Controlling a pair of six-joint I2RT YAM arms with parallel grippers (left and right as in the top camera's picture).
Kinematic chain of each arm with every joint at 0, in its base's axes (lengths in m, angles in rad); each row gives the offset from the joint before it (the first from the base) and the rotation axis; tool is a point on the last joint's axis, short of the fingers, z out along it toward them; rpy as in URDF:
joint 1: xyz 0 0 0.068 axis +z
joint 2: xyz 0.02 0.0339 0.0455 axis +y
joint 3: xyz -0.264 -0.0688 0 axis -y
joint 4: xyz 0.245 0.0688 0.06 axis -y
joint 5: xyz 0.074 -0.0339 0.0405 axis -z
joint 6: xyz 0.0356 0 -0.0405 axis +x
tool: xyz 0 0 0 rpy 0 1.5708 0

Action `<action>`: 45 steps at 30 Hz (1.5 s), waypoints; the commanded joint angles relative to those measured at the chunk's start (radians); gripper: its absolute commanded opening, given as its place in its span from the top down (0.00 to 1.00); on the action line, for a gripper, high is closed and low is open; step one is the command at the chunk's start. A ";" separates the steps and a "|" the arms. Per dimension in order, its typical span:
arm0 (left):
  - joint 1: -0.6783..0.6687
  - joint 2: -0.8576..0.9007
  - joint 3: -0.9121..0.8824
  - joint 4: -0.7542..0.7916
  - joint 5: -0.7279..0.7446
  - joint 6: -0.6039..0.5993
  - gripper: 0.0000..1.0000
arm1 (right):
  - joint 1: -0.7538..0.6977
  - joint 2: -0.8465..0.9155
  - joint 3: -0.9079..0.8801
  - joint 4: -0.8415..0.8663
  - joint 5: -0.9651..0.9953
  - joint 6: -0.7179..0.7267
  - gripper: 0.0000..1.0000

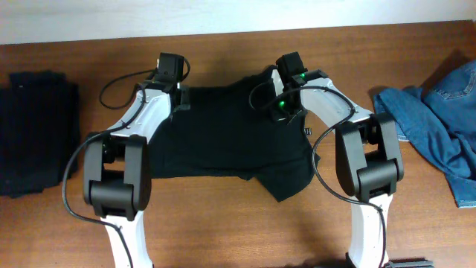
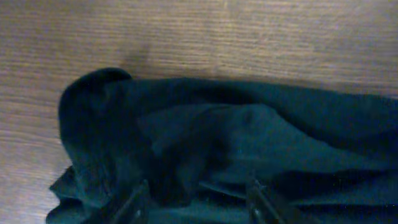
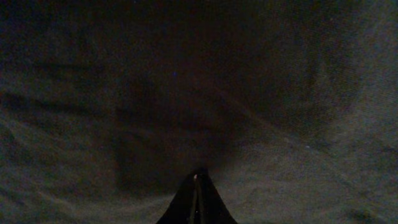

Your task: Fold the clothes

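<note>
left gripper (image 2: 199, 205): jaws stand apart, with a raised fold of cloth between the two dark fingers (image 2: 134, 202); the wrist view is dim, so i cannot say whether the pads press on the fold.
right gripper (image 3: 196, 198): closed, the two fingers meet in a thin point right at the cloth surface; nothing shows clamped between them.
black soft-cloth garment (image 1: 223, 134): lies spread and matte on the middle of the table, between the two arms, with both grippers at its far edge, the left one at the far left corner and the right one at the far right corner.
garment edge by left gripper: bunched into a rounded lump, bare wood just beyond it.
near right corner of garment: hangs out as a loose flap toward the right arm's base.
brown wooden table (image 1: 238, 231): carries everything.
dark folded cloth stack (image 1: 37, 134): at the table's left edge, well apart from the garment.
crumpled blue denim garment (image 1: 446, 119): at the right edge, beside the right arm.
</note>
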 commanded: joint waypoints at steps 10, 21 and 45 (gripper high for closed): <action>0.014 0.012 -0.001 -0.001 -0.121 0.015 0.55 | 0.005 0.010 -0.029 0.003 -0.005 0.005 0.96; 0.015 0.012 -0.001 0.003 -0.117 0.037 0.54 | 0.005 0.010 -0.029 0.003 -0.005 0.005 0.96; 0.013 0.011 0.004 0.051 -0.118 0.105 0.99 | 0.005 0.010 -0.029 0.011 -0.005 0.004 0.96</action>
